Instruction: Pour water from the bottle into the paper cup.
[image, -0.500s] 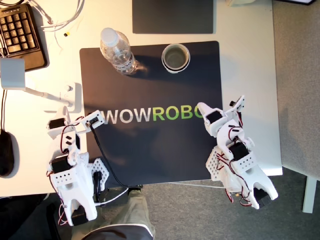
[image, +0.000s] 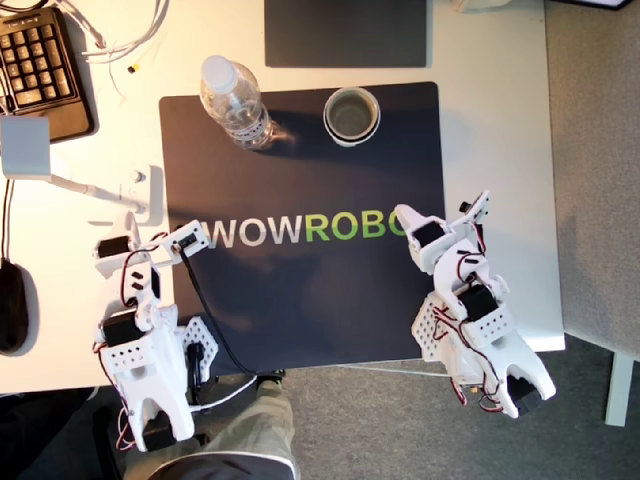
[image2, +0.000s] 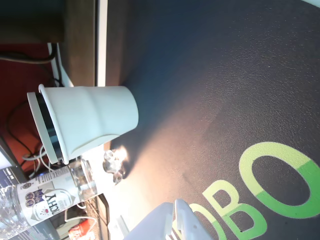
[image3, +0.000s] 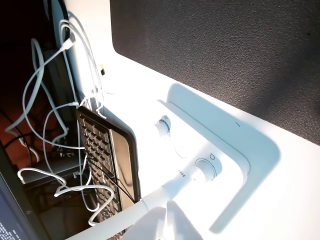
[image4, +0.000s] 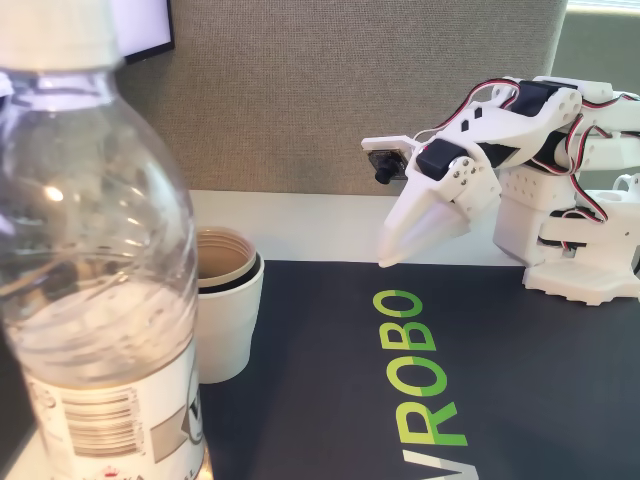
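Note:
The bottle (image: 235, 100) stands upright with its white cap on at the far corner of the black mat (image: 300, 300), toward the exterior view's left. Partly filled, it shows again as the bottle (image4: 95, 280) and the bottle (image2: 45, 202). The paper cup (image: 352, 113) stands beside it on the mat; the cup (image4: 225, 310) and the cup (image2: 85, 122) are upright. My first gripper (image: 402, 214) hovers shut and empty over the "ROBO" lettering, well short of the cup; its tip (image4: 392, 258) points down. My second gripper (image: 128, 220) sits shut at the exterior view's left, off the mat.
A white lamp base (image: 140, 190) lies just ahead of my second gripper (image3: 162, 215). A keyboard (image: 35, 65), cables and a mouse (image: 12, 305) fill the exterior view's left. A dark pad (image: 345, 30) lies beyond the mat. A person's leg (image: 250, 430) shows at the near edge.

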